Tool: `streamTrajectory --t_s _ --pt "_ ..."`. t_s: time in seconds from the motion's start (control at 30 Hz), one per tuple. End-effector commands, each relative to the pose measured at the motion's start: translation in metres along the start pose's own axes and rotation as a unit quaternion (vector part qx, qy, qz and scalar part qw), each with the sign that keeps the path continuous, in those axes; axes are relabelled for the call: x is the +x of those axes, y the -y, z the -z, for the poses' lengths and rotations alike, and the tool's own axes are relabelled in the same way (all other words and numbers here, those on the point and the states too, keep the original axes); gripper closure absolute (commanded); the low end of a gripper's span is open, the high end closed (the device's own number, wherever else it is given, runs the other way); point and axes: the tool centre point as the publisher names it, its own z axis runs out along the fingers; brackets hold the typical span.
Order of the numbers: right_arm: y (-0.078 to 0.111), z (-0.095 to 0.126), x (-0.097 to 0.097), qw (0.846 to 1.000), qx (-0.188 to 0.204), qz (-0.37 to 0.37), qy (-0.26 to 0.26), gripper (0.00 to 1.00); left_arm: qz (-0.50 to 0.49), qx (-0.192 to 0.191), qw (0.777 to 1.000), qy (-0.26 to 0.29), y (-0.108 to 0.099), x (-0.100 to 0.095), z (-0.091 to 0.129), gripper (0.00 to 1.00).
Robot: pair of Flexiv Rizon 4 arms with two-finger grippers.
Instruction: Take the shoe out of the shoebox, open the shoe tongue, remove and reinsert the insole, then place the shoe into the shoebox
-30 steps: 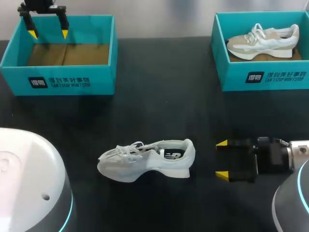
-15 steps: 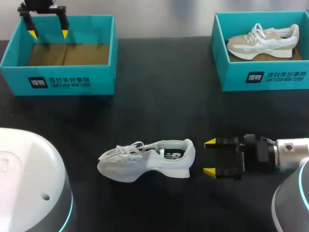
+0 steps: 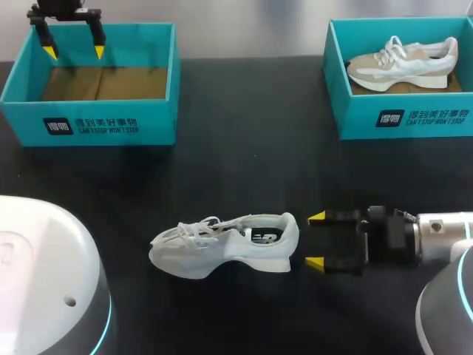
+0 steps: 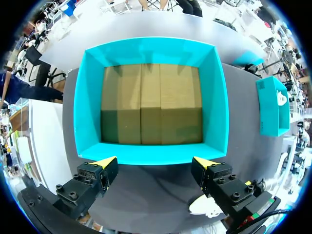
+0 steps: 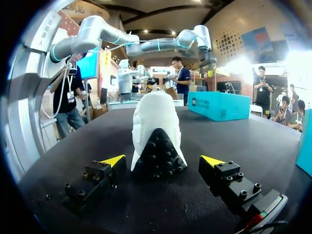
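Note:
A white shoe stands upright on the black table, heel toward the right. In the right wrist view the white shoe shows heel and black sole just ahead of the fingers. My right gripper stands open a short way right of the heel, not touching it. My left gripper hangs open over the back edge of the left teal shoebox, which holds only brown paper.
A second teal shoebox at the back right holds a beige and white shoe. That box also shows in the right wrist view. The black table lies bare between the boxes and the white shoe.
My right gripper has slid left along the table toward the shoe's heel, staying open. The left arm and the shoe have not moved.

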Motion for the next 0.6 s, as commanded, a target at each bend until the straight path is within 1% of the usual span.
streamTrajectory --t_s 0.03,0.6 --pt "-0.001 -0.013 0.007 1.0 0.004 0.002 0.025 0.0 0.0 0.0 1.0 0.0 0.0 0.0 0.0 0.0" --pt "-0.008 -0.028 0.008 1.0 0.007 -0.013 0.025 0.0 0.0 0.0 1.0 0.0 0.0 0.0 0.0 0.0"
